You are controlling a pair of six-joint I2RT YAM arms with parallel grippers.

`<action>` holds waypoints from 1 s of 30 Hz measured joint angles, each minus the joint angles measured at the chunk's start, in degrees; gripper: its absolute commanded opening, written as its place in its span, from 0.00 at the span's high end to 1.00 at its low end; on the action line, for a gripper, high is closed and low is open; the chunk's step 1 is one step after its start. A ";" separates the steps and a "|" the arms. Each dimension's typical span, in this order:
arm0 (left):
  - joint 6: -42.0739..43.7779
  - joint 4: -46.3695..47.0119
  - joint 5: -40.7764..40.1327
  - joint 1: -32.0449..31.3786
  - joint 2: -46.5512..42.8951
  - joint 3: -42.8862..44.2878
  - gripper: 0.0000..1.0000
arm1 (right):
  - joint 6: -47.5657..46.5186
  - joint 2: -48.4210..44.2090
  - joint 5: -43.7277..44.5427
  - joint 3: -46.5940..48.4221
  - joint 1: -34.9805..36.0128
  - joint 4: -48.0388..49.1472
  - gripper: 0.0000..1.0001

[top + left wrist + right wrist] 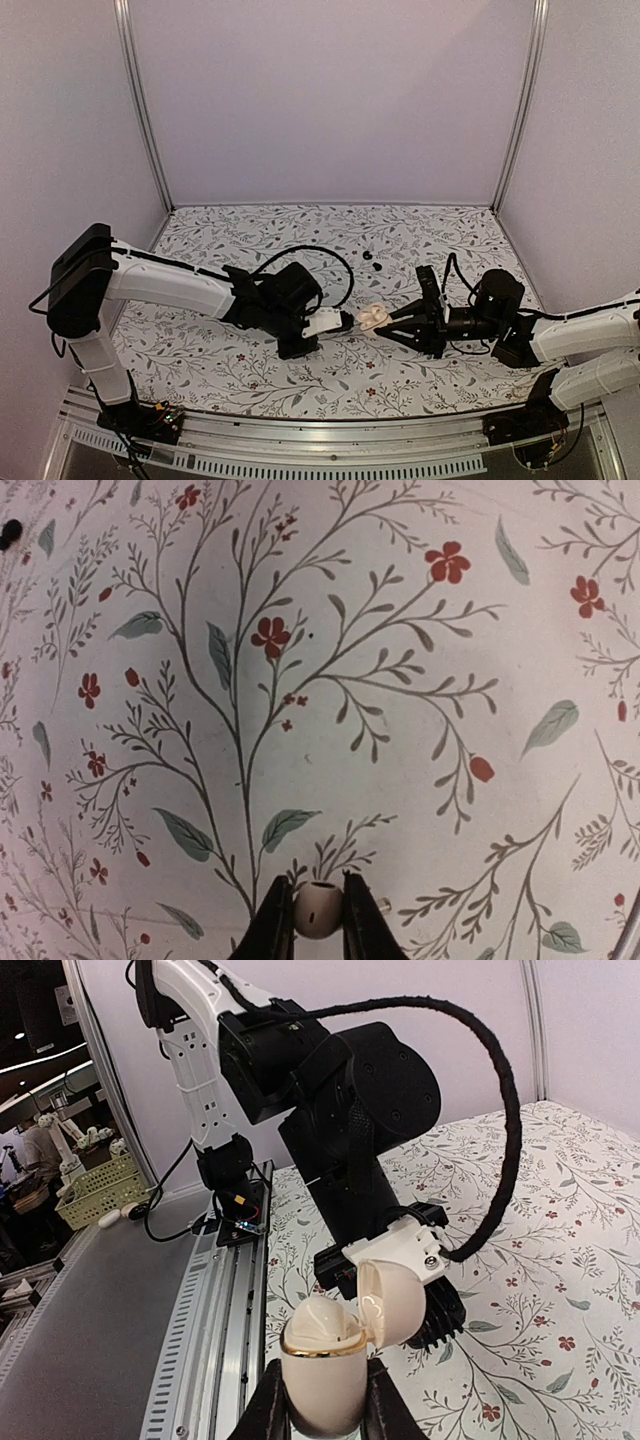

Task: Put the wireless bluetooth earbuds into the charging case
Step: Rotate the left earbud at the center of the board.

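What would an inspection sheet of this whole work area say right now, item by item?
Surface: white tabletop printed with twigs and red flowers; no spills seen.
Job's things: cream egg-shaped charging case with gold rim, lid open; one small cream earbud in the left gripper, outside the case.
Clutter: two tiny black rounded things lying on the tabletop beyond both grippers.
Grippers: left gripper shut on a small cream rounded piece; right gripper shut on the case.
Cables: black sleeved cable looping from the left arm.
Surroundings: pale walls with metal corner posts; aluminium rail at the near edge; green basket outside the booth.
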 measured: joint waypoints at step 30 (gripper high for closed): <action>1.84 -1.29 -3.21 1.31 -8.24 -0.44 0.49 | -0.07 -3.04 0.02 0.00 -0.48 -2.14 1.00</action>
